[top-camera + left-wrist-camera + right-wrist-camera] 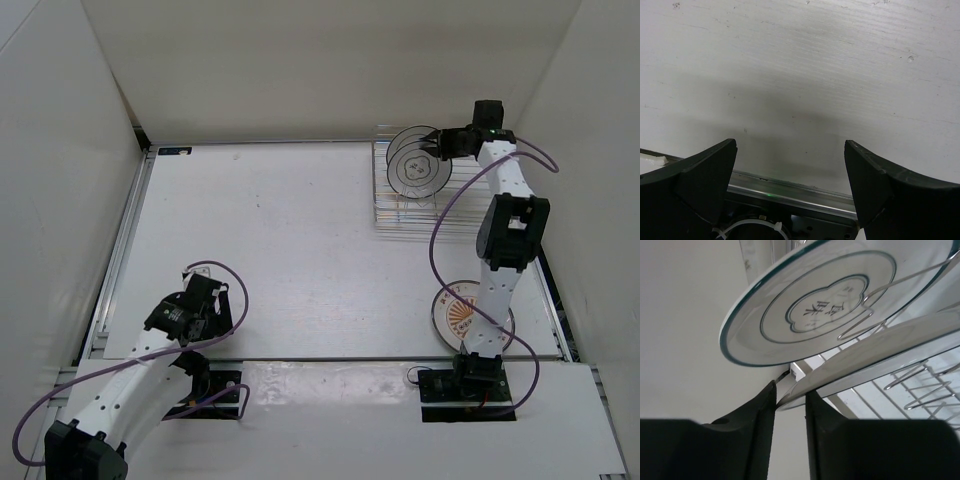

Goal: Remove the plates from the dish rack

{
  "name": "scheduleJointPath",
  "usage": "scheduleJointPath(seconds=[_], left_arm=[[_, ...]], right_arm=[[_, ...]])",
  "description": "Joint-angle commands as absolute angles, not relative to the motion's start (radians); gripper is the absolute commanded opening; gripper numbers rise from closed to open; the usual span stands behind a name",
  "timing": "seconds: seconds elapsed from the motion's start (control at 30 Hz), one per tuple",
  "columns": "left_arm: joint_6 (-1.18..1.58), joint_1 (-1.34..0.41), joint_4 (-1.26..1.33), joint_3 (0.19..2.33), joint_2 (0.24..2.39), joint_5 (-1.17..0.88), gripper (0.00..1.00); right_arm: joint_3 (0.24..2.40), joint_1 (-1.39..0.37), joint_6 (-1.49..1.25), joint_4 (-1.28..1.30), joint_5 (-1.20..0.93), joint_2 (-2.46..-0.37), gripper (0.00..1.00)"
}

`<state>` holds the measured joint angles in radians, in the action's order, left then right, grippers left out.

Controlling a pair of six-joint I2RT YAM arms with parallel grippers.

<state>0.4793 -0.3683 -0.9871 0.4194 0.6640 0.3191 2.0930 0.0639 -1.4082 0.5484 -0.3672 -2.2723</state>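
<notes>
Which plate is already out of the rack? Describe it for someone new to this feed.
Find the right arm at the right of the table. Beyond its base an orange-centred plate lies flat on the table, partly hidden by the arm. Its orange sunburst centre sets it apart from the two dark-ringed plates standing in the dish rack at the far end.

You've got glossy glazed plates [830,305] above the matt black right fingers [757,430], bright metal rack [920,385] beyond; ahead of the left fingers [705,175], a matt, pitted surface [800,75].
</notes>
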Motion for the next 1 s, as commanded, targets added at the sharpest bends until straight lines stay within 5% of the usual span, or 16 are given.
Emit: scheduleJointPath(seconds=[0.0,0.33,0.97], left_arm=[[0.488,-0.364,-0.982,0.428,0.664,0.341,1.0],[0.489,-0.362,-0.985,0.425,0.646,0.339,1.0],[0.476,-0.376,-0.976,0.42,0.621,0.328,1.0]], right_arm=[[2.06,0.068,-1.384,0.532,-0.38,-2.247,0.27],[2.019,0.075,-1.342,0.543,-0.402,-2.181,0.0],[2.014,0.089,-1.312,0.571,-0.405,-2.016,0.0]])
